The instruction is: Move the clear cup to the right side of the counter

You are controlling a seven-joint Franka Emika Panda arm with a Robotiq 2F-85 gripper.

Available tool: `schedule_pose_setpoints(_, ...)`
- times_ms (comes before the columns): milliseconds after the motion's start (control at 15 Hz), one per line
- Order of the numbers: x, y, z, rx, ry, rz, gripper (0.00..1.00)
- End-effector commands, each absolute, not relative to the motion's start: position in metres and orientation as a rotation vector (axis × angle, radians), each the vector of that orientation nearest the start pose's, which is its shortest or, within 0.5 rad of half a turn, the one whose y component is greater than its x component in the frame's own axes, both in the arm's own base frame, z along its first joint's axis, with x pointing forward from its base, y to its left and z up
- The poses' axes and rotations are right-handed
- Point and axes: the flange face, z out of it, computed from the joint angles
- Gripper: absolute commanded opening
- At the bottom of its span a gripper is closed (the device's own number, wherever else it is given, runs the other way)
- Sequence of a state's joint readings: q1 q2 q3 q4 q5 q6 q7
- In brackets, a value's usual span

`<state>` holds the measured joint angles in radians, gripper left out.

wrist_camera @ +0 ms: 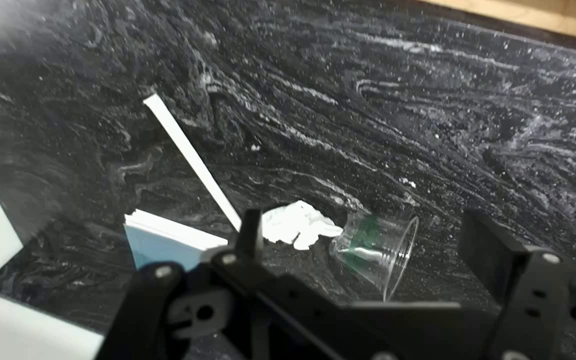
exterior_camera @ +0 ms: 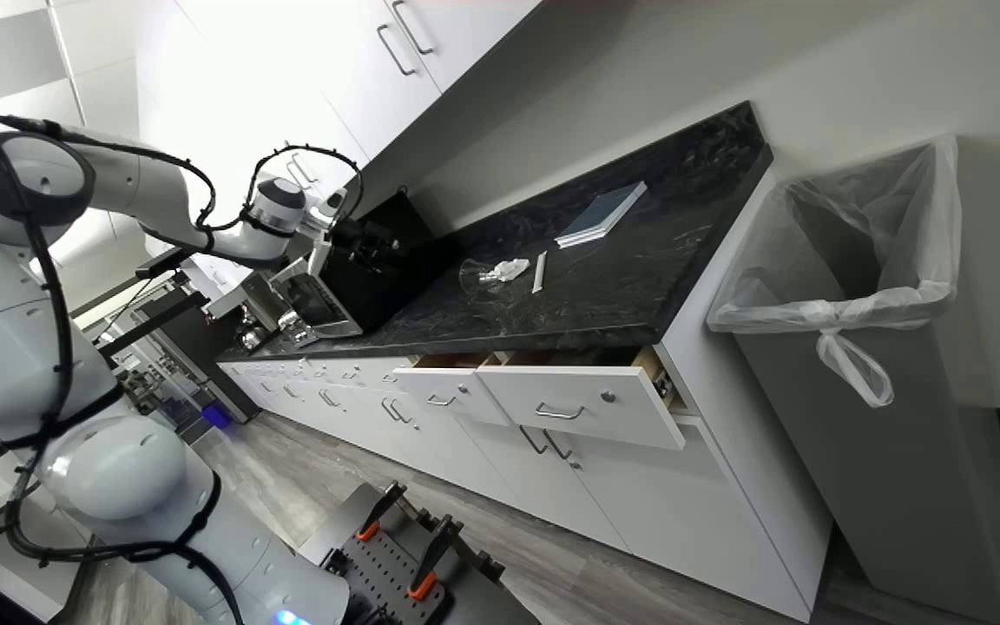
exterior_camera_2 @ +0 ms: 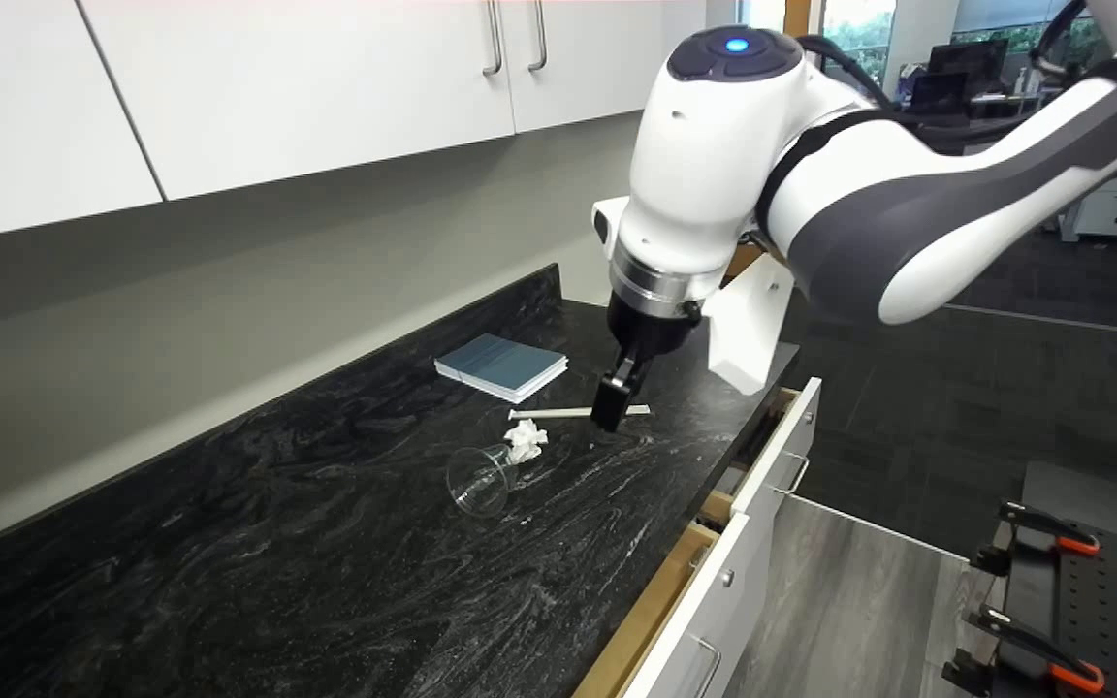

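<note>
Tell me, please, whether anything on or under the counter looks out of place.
Yes: the clear cup lies on its side on the counter, though cups usually stand upright, and a crumpled white wad by its base looks like litter. Below, two drawers stand partly open, which seems untidy.

No text, label, brand, number or sign can be read in any of the views.

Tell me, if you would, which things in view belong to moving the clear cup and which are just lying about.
Belongs to the job:
clear cup, lying on its side
black counter
gripper, open

Just lying or standing about:
crumpled white wad
thin white strip
blue-topped stack
lined bin beside the counter
</note>
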<state>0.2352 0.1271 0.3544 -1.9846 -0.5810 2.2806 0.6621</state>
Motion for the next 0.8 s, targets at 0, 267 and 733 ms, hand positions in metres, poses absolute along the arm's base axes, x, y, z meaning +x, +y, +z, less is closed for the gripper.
schedule_pose_setpoints(0,0.551,0.36,0.4,-3.286,-0.472,-0.815,1.0)
schedule_pose_setpoints(267,0.589,0.389,0.367,-3.311,-0.489,-0.944,1.0)
schedule_pose_setpoints(733,0.651,0.403,0.32,-3.345,-0.371,-1.039,1.0)
